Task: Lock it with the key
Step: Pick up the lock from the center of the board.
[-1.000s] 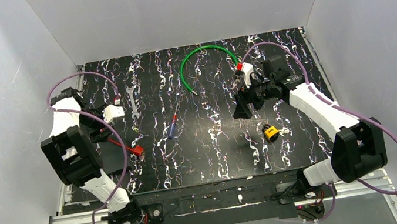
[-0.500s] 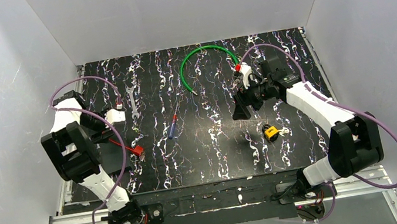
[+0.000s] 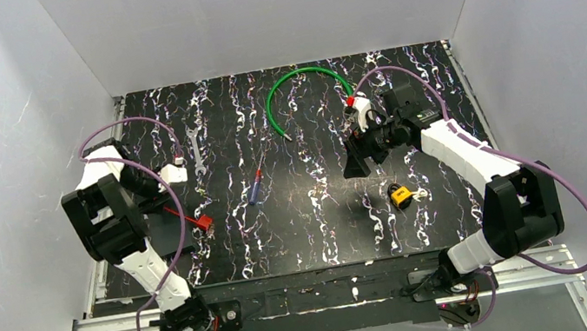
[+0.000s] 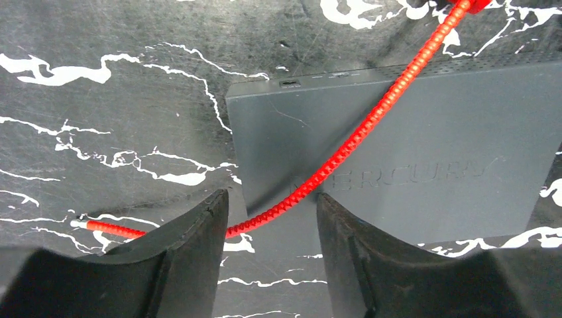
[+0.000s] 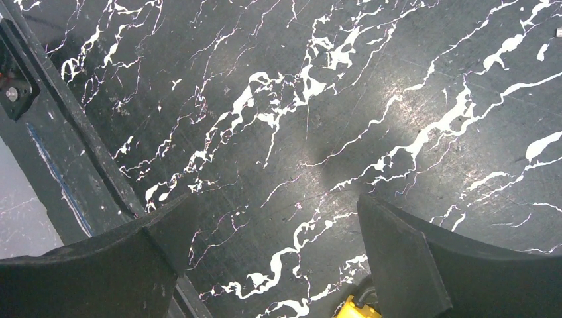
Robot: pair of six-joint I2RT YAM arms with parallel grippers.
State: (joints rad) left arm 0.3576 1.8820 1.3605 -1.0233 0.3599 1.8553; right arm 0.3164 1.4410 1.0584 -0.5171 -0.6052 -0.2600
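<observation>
The lock [image 3: 401, 195], a small yellow padlock, lies on the black marbled table right of centre. The tiny silvery key [image 3: 421, 194] lies just to its right. My right gripper [image 3: 355, 163] hovers up and to the left of the lock, apart from it. In the right wrist view that gripper [image 5: 275, 205] is open with only bare table between its fingers, and a corner of the lock [image 5: 354, 310] peeks in at the bottom edge. My left gripper [image 3: 153, 202] is far off at the table's left. Its jaws [image 4: 272, 199] stand apart over a red cable, not touching it.
A red braided cable [image 4: 371, 119] runs across a dark grey box [image 4: 431, 152] at the left edge. A silver spanner [image 3: 197, 152], a blue-handled screwdriver [image 3: 255, 189] and a green cable arc [image 3: 303, 76] lie further back. White walls enclose the table.
The left arm has drawn its wrist a little down and away from the left wall. The right gripper has edged slightly left. Lock and key have not moved.
</observation>
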